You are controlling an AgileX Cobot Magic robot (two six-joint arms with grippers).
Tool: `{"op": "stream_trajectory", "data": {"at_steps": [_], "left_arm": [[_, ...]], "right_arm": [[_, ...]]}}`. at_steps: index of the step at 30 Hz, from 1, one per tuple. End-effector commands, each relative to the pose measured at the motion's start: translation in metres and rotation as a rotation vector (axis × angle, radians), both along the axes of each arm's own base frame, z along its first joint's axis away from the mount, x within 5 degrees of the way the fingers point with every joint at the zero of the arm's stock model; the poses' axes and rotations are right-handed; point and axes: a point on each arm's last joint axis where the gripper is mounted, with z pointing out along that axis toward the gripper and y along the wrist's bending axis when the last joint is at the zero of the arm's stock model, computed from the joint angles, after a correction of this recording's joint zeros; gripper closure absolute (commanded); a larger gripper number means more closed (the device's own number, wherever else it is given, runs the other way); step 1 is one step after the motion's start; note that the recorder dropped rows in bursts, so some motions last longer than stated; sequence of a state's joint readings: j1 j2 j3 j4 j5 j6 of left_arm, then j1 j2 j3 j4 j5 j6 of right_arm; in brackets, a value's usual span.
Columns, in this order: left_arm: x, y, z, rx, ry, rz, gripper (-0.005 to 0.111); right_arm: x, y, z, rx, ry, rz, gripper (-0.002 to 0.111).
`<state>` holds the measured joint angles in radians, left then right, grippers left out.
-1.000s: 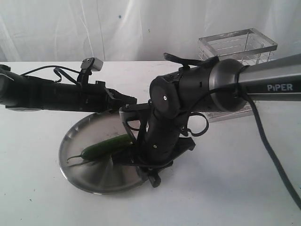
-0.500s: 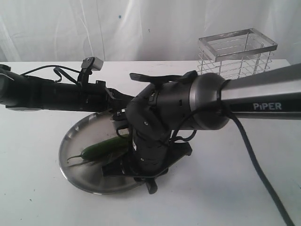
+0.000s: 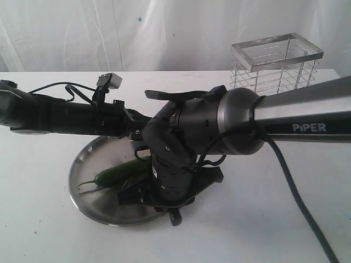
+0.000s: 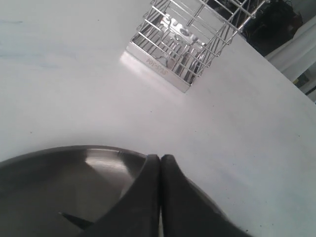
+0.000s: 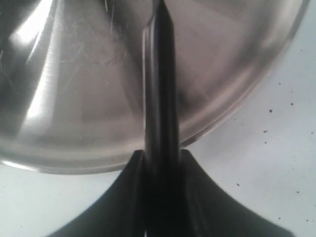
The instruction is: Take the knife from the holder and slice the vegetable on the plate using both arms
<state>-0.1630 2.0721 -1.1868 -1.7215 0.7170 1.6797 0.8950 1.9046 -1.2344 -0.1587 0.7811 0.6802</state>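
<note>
- Left black pincer: we note both fingers pressed flat together with nothing between them, above the plate's rim.
- Small glossy green chilli pepper: lies on the plate. Its long axis slants, with the curled stem toward the lower left of the exterior view and the body rising rightward.
- Round shiny stainless-steel plate: rests on the white table.
- Slim all-dark knife: clamped in the right black pincer. Its long axis runs straight out from the fingers, with the tip over the plate.
- Tall steel-wire basket holder: stands upright, well apart from the plate.
</note>
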Motion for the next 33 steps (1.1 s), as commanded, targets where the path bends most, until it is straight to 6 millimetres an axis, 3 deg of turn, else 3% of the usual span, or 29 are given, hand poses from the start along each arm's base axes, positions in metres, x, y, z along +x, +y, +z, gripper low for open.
{"op": "stream_trajectory", "data": {"at_steps": [1, 8, 33], "left_arm": [[0.0002, -0.0011, 0.0021, -0.035, -0.002, -0.003, 0.107], [0.0000, -0.0013, 0.0024, -0.038, -0.003, -0.006, 0.107], [0.0012, -0.0002, 0.0006, -0.012, -0.017, 0.003, 0.107]], "right_arm": [[-0.0024, 0.0012, -0.0027, 0.006, 0.025, 0.009, 0.108], [-0.0021, 0.0027, -0.0111, -0.003, 0.043, 0.008, 0.108], [-0.0008, 0.0025, -0.0108, -0.013, 0.024, 0.047, 0.108]]}}
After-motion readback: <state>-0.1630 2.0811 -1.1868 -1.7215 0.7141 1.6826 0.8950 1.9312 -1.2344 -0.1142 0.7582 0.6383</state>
